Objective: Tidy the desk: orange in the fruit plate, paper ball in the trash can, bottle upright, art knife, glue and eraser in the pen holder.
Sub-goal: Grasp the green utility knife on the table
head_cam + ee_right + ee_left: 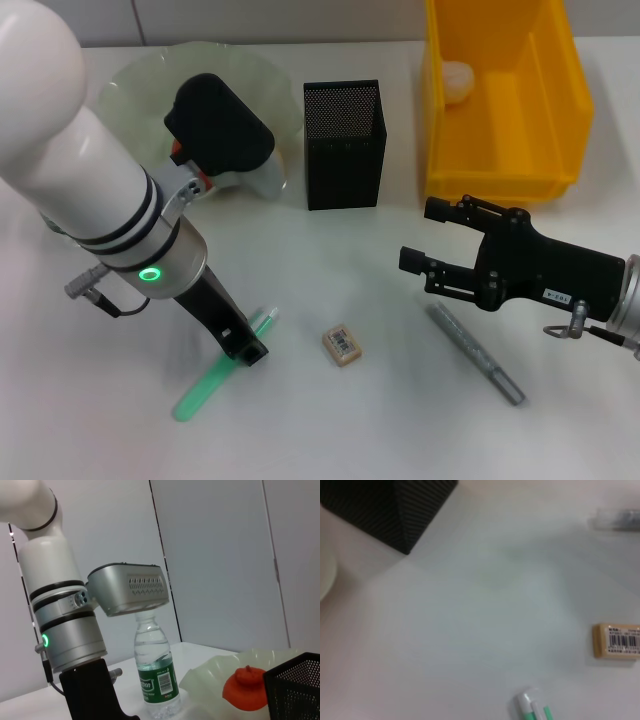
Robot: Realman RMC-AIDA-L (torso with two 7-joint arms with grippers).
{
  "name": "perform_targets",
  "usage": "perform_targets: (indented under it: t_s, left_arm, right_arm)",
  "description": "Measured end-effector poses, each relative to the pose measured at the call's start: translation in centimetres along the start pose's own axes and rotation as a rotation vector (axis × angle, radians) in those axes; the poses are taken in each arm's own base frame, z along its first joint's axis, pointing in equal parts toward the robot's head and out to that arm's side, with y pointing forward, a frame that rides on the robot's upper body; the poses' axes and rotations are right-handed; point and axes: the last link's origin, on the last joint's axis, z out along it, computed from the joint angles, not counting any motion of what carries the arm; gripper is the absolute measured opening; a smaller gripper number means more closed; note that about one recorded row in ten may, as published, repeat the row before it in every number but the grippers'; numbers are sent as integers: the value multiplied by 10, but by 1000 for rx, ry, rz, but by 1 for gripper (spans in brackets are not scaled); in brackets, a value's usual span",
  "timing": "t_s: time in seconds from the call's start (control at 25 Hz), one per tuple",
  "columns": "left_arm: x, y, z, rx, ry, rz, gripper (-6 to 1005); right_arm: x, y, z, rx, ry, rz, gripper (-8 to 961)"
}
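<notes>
On the left of the counter (330,440), the left tool (247,349) is down at the white surface, right at the green glue stick (212,378) that lies flat there; whether its fingers are apart or together I cannot tell. Behind that arm sits the pale green fruit plate (135,75) with the orange (245,687) inside it, and the right wrist view shows the bottle (157,672) standing upright just beside the plate. Near the middle, the black mesh pen holder (343,143) stands upright next to the plate. In front of it, well apart, the beige eraser (342,343) lies flat with its barcode label facing up. To its right the grey art knife (476,352) lies at a slant. Above the knife hovers the right tool (420,234), its 2 fingers spread apart and gripping nothing. At the far right corner the yellow trash can (540,110) holds the white paper ball (458,80) against its far left wall
</notes>
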Motion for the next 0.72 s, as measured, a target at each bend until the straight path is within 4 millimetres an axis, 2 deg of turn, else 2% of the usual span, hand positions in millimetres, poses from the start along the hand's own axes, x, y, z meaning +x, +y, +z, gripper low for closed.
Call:
perform_targets:
  t_s: [0.72]
  left_arm:
    - [0, 2, 2, 5, -12, 16, 368]
  right_arm:
    - [0, 0, 2, -2, 1, 2, 759]
